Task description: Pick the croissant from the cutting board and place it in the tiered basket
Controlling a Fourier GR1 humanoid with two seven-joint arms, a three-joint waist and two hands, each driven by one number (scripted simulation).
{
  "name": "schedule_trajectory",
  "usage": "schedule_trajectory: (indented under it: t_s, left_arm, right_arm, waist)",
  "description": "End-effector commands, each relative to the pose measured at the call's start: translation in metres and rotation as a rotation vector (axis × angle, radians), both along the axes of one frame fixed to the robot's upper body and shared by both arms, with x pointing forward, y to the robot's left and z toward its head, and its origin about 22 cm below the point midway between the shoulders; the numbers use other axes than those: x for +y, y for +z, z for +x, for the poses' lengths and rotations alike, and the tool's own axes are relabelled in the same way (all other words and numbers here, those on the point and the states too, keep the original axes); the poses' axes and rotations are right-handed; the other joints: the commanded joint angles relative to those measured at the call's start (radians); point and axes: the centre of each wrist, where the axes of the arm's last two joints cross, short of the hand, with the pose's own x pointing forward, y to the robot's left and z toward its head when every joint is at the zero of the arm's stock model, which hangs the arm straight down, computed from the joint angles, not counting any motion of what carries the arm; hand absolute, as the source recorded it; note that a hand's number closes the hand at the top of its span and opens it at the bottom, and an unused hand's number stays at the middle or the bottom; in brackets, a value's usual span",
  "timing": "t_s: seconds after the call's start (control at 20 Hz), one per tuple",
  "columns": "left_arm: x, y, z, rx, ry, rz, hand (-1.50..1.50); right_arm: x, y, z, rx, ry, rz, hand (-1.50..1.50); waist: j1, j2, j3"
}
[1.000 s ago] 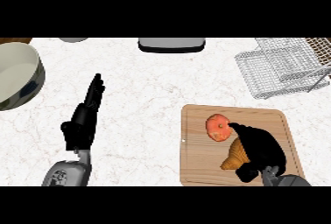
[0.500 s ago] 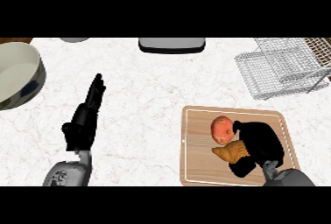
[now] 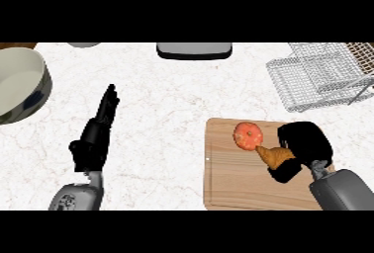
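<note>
Since half a second ago the golden-brown croissant [image 3: 273, 155] has turned on the board, its pointed end now aimed up-left toward the round orange fruit [image 3: 248, 135] that it touches, and the black right hand [image 3: 306, 143] has shifted slightly over it. That hand curls round the croissant's right end, fingers bent down on both sides of the pastry, so the far end of the croissant is hidden under the palm. The croissant sits on the pale wooden cutting board [image 3: 234, 183], in the board's upper right part; whether it is raised off the wood cannot be told from this view. The grey right forearm comes in from the lower right corner.

The white wire tiered basket [image 3: 314, 74] stands at the upper right of the white marbled counter [image 3: 168, 108], well apart from the board. The black left hand [image 3: 99, 131] rests open at the left, fingers straight and pointing up the view. A large cream bowl with a dark rim [image 3: 18, 84] sits at the left edge, and a grey rectangular object [image 3: 194, 49] lies at the top centre.
</note>
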Motion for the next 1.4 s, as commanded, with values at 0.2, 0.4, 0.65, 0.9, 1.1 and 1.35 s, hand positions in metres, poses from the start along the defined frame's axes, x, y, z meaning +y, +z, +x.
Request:
schedule_trajectory:
  t_s: [0.2,0.4,0.65,0.9,1.1,1.35]
  left_arm:
    - [0.011,0.001,-0.007,0.005,0.031,0.005,0.00]
    - [0.011,-0.009,0.003,0.000,0.038,-0.011,0.00]
    - [0.002,-0.001,-0.007,0.000,-0.004,-0.005,0.00]
    - [0.011,0.004,-0.002,-0.006,0.010,-0.006,0.00]
    - [0.014,0.009,0.010,0.019,-0.008,0.003,0.00]
    - [0.009,-0.004,-0.004,-0.008,-0.009,0.009,0.00]
  right_arm:
    - [0.003,0.087,-0.006,-0.235,-0.074,0.005,1.50]
    - [-0.020,0.125,-0.023,-0.340,-0.101,0.022,1.50]
    - [-0.017,0.204,-0.023,-0.449,-0.132,0.091,1.50]
    - [-0.053,0.257,-0.049,-0.476,-0.158,0.124,1.50]
    - [-0.047,0.302,-0.030,-0.492,-0.202,0.198,1.50]
    - [-0.045,0.299,0.004,-0.483,-0.232,0.455,1.50]
  waist:
    - [-0.010,-0.005,0.000]
    - [-0.019,-0.002,0.000]
    - [-0.004,-0.002,0.000]
    - [-0.009,-0.002,0.001]
    - [0.000,0.000,0.000]
    - [0.010,0.001,0.000]
